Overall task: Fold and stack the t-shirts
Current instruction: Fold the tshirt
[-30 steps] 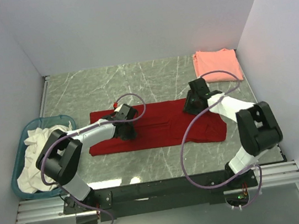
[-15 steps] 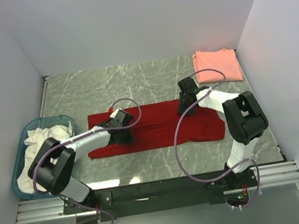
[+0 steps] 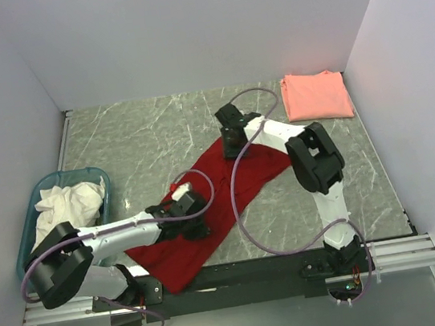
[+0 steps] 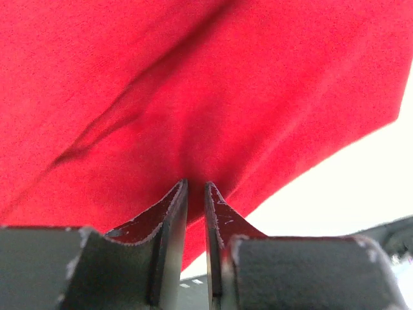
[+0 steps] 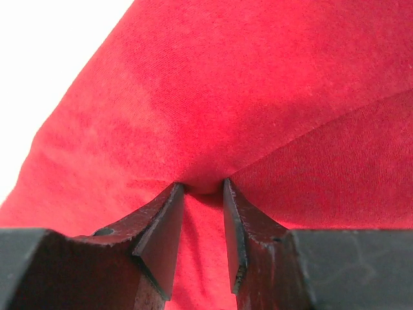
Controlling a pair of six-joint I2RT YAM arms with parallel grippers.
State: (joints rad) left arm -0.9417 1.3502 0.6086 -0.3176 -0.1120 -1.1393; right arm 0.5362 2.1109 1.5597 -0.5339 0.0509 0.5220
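Note:
The deep red t-shirt [image 3: 216, 178] stretches diagonally across the table, from the middle back down to the near edge. My left gripper [image 3: 194, 224] is shut on its near part, and in the left wrist view a pinch of red cloth [image 4: 193, 97] sits between the nearly touching tips [image 4: 195, 185]. At the shirt's far end, my right gripper [image 3: 235, 141] is shut on a fold of the same cloth [image 5: 258, 97], which bunches between its tips [image 5: 203, 186]. The salmon-pink t-shirt [image 3: 317, 95] lies folded at the back right corner.
A teal basket [image 3: 92, 174] holding white cloth [image 3: 60, 211] stands at the left edge. White walls close in the marble table [image 3: 140, 133] on three sides. The arms' mounting rail [image 3: 241, 273] runs along the near edge.
The red shirt lay straight across the table and is now swung diagonal. My left gripper pulled its end toward the near edge; my right gripper carried its end left and farther back.

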